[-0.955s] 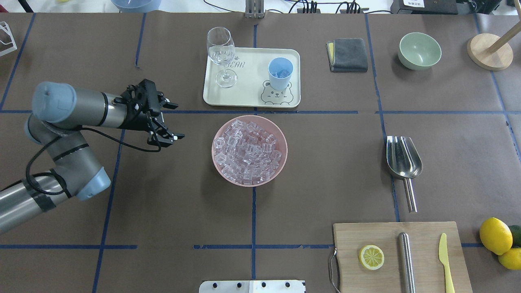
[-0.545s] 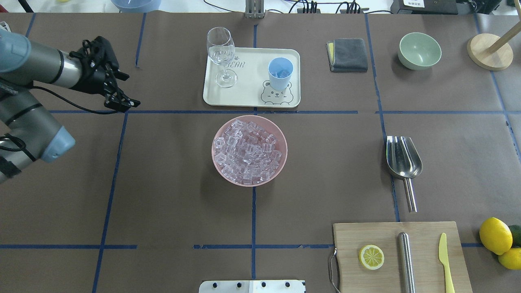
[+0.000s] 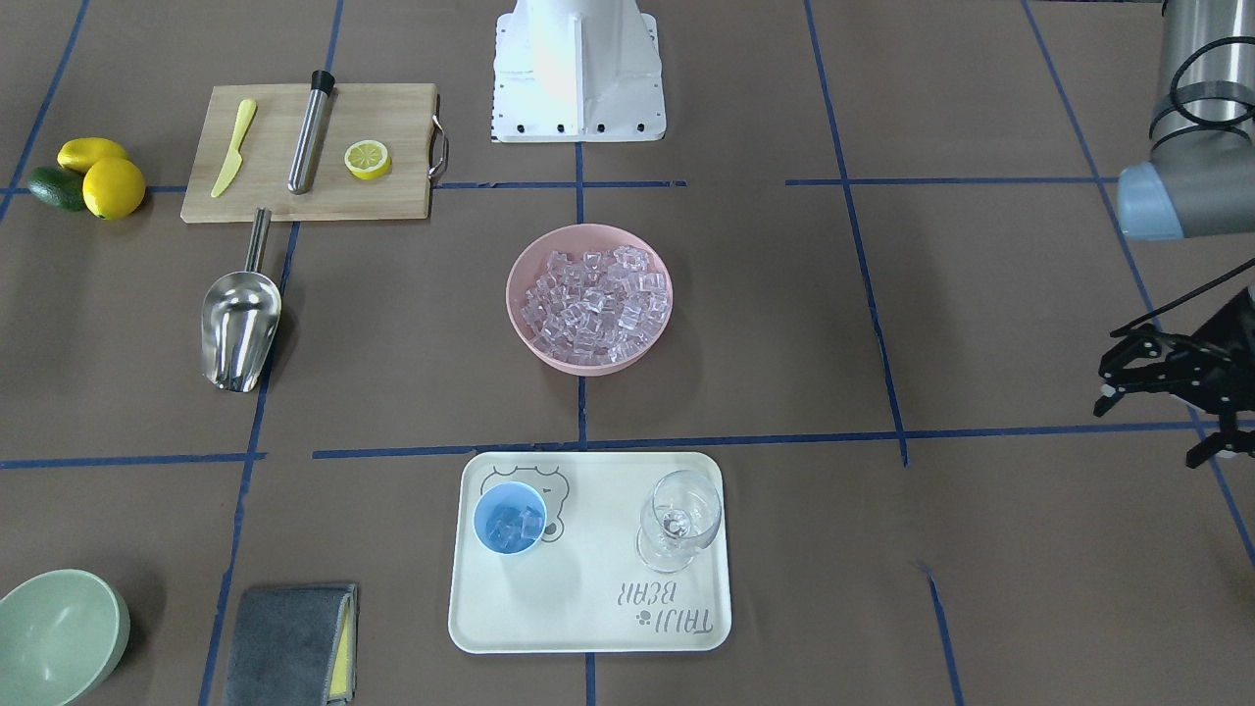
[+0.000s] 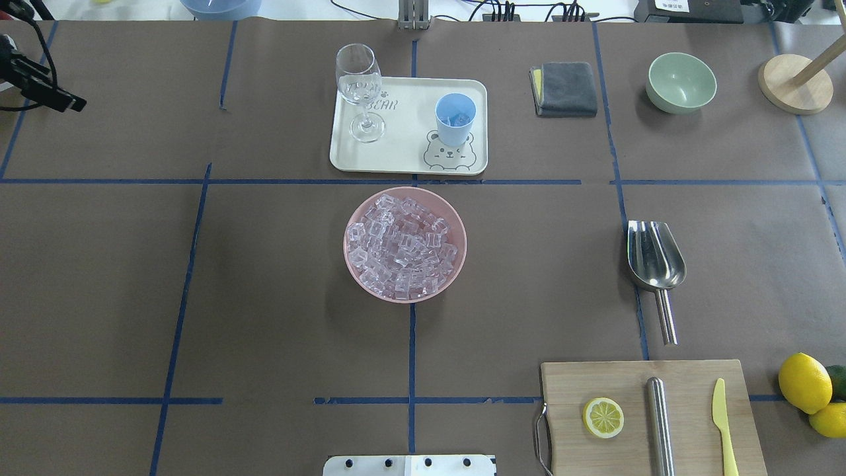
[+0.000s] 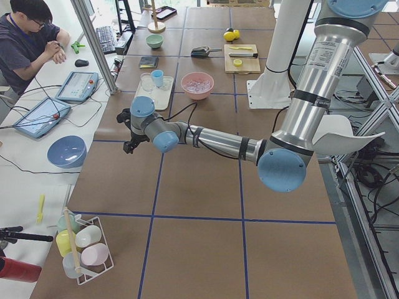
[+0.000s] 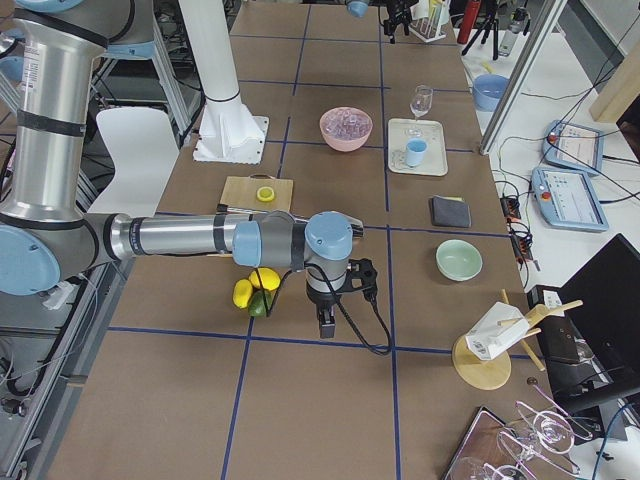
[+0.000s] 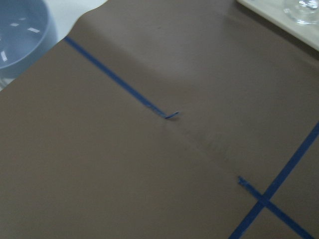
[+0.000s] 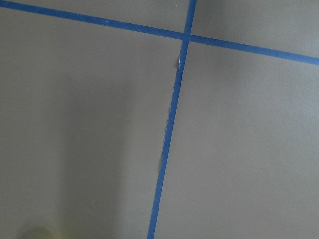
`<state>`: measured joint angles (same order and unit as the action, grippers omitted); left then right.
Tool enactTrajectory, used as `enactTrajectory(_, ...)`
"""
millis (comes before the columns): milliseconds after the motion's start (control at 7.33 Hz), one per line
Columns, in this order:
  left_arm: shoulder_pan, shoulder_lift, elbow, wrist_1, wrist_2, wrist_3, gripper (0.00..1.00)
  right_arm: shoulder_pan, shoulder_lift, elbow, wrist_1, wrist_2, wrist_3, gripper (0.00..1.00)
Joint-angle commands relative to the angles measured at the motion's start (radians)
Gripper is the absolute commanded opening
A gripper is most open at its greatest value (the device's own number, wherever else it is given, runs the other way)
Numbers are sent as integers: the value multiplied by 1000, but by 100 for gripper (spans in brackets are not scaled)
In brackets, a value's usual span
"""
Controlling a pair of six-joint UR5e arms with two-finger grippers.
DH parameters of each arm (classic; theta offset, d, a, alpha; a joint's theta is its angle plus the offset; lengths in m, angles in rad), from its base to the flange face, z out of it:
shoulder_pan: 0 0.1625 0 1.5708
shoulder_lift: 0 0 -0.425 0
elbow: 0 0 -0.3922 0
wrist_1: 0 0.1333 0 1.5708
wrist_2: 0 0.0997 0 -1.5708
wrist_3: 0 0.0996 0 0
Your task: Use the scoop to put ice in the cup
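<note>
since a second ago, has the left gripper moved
Yes. In the overhead view the left gripper has pulled away from the pink bowl to the table's far-left corner.

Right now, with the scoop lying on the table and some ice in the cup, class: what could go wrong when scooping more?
The wine glass stands beside the cup on the same tray; an arm tipping the scoop could knock it over. The pink bowl is heaped with ice, so digging in may push cubes over its rim.

Ice [image 4: 403,246] heaped in pink bowl [image 4: 347,254], some seen in upright light-blue cup [image 4: 455,119] on tray [image 4: 403,135]; steel scoop [image 4: 654,254] laid flat, well apart.
</note>
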<state>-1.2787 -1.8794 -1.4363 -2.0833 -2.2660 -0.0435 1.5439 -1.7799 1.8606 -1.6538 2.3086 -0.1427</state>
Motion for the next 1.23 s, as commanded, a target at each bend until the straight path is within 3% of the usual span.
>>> enactTrajectory(0, -118, -4, -1, 234, 0, -1, 100, 1, -4, 0, 0, 0, 0, 100)
enactTrajectory(409, -149, 92, 3, 238, -1, 92, 100, 1, -16, 3, 0, 0, -2, 100)
enactTrajectory(682, -230, 161, 4, 334, -15, 152, 100, 1, -20, 2, 0, -2, -3, 100)
enactTrajectory(955, -277, 247, -6, 350, -104, 177, 100, 1, -23, 2, 2, -2, -3, 100)
enactTrajectory(1091, -287, 253, -33, 354, -104, 171, 100, 2, -23, 5, 2, -2, -3, 100)
